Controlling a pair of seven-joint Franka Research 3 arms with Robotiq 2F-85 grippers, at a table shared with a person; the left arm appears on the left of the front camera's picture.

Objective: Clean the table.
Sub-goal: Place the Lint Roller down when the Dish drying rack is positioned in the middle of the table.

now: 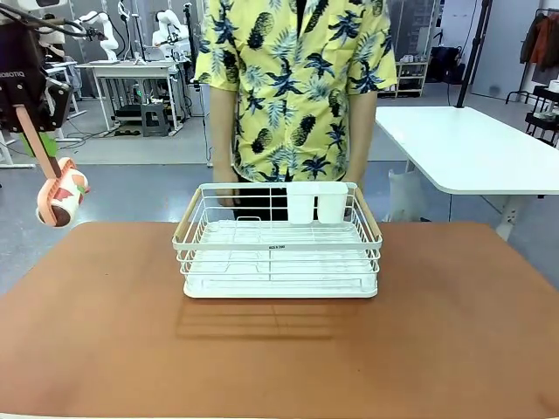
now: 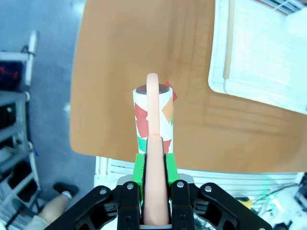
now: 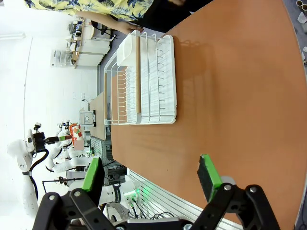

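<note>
The table point(image 1: 279, 349) has a bare reddish-brown top. My left gripper point(image 1: 29, 122) hangs high at the far left, shut on the long pink handle of a roller point(image 1: 63, 196). The roller's cylinder is white with red, green and orange patches and dangles below the fingers, near the table's left corner. In the left wrist view the green pads point(image 2: 139, 167) clamp the handle, with the roller head over the table point(image 2: 120, 48). My right gripper point(image 3: 151, 172) stands open above the table point(image 3: 240, 96) with nothing between its fingers.
A white wire rack point(image 1: 279, 253) with a white cup holder point(image 1: 316, 202) sits at the table's far middle. A person in a yellow patterned shirt stands behind it, one hand point(image 1: 225, 199) at its rim. A white-topped table point(image 1: 472, 144) stands back right.
</note>
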